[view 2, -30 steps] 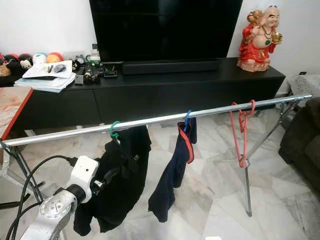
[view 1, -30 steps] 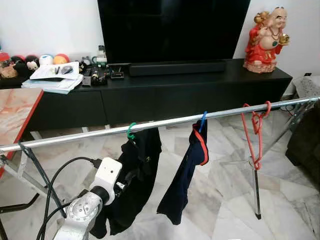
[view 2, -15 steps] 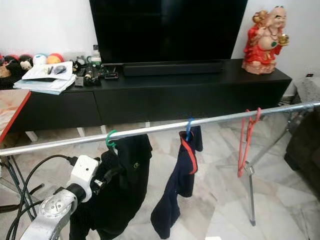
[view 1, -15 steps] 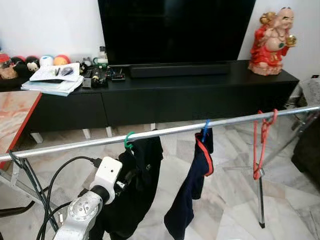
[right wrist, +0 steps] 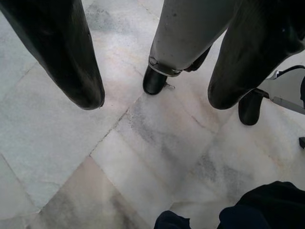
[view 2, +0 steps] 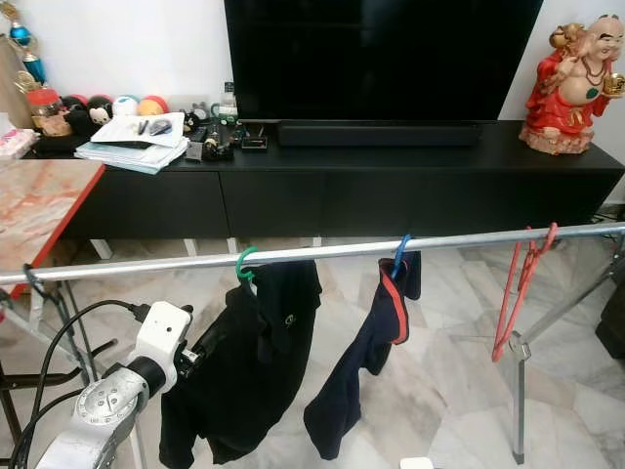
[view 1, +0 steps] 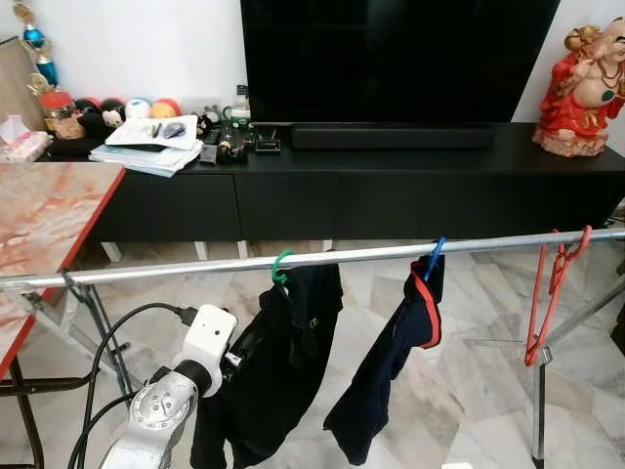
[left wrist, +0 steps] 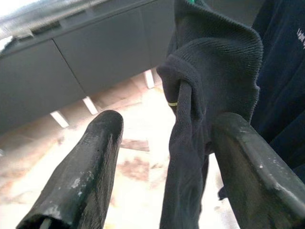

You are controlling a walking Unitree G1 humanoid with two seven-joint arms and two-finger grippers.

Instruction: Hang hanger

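Left eye view: green hanger [view 1: 281,266] with black shirt [view 1: 283,362] already hooked on rail [view 1: 176,269]. Left gripper [left wrist: 164,157] spread wide around a shirt fold, not clamped. Remaining, by judgement: withdraw.

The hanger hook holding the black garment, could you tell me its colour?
Green, clearest in the right eye view.

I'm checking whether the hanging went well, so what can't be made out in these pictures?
- Left claw: in the eye views the black garment and the arm hide it.
- Green hanger: just its hook shows on the rail; the garment covers the rest.
- Blue hanger: same, under the navy garment.
- Rail's right end: cut off by the picture edge.
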